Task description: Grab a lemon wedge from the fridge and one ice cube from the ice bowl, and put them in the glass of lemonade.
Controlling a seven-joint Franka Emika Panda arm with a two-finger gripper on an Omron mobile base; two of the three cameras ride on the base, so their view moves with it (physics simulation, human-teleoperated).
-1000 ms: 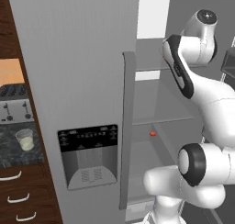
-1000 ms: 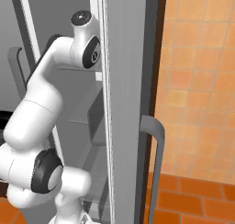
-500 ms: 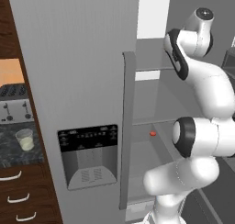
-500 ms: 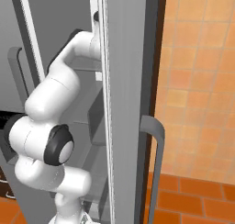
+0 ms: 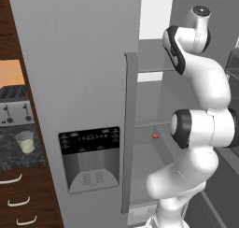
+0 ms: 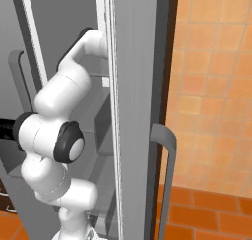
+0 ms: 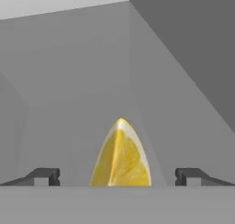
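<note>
Lemon wedge [image 7: 121,158] sits between spread pincer [image 7: 117,177] fingertips.

lemon wedge [image 7: 121,156] bottom cut off by hand view's lower band; toaster [image 5: 14,111] clipped at left base view's edge.

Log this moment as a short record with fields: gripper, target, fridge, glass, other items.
gripper: gripper open, fingertips wide apart, holding nothing
target: lemon wedge sits between the fingertips, not yet gripped
fridge: fridge has its right door open, arm reaching into the interior
glass: glass of lemonade on the dark counter left of the fridge, in front of the toaster
other items: small red object on a fridge shelf
</note>
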